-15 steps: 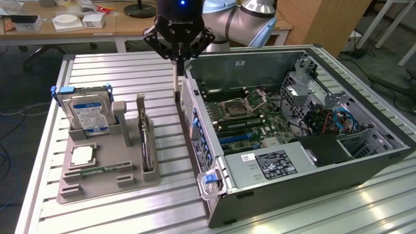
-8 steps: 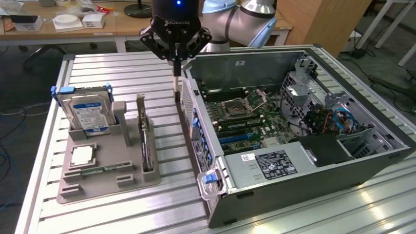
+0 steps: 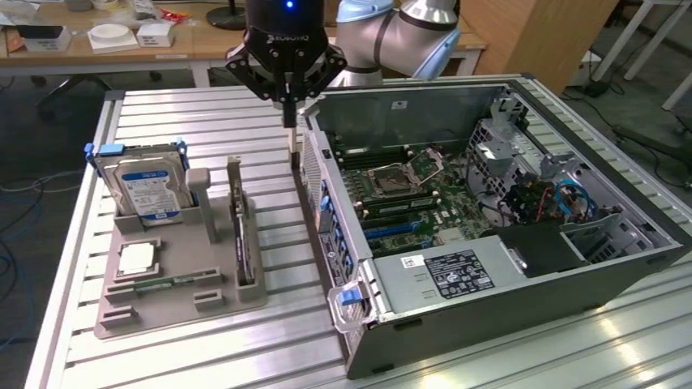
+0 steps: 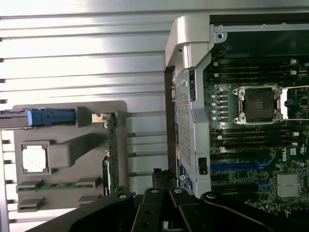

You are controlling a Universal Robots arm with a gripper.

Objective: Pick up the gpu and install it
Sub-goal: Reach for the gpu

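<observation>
The gpu (image 3: 242, 239) is a thin, flat, dark card, seen edge-on as a narrow black strip. In the wrist view its edge (image 4: 112, 150) looks dark w/ a hint of green board. It stands upright on one long edge in a slot at the side of the grey tray (image 3: 173, 312) that's nearest the PC case (image 3: 422, 109).

Long axis runs along the tray's length, roughly parallel to the case's perforated side wall. In the exterior view one end points away toward the far side of the bench (image 3: 194, 121) and the other end points toward the near edge. The flat faces look sideways, one toward the case and one toward the hard drive (image 3: 146, 190). Can't tell which end carries the bracket.

Same tray also holds the hard drive, upright w/ a blue-white label and blue frame, a square silver chip (image 3: 138, 258) lying flat, and a small green memory stick (image 3: 162, 284) near the front.

The tool (image 3: 290, 121) hangs fingers-down over the bare bench strip between tray and case, near the case's far corner. Its fingers are pressed together w/ nothing between them. It's clear of the gpu and not touching it.

The case lies on its side w/ the cover off and the motherboard (image 3: 411, 190) exposed.
</observation>
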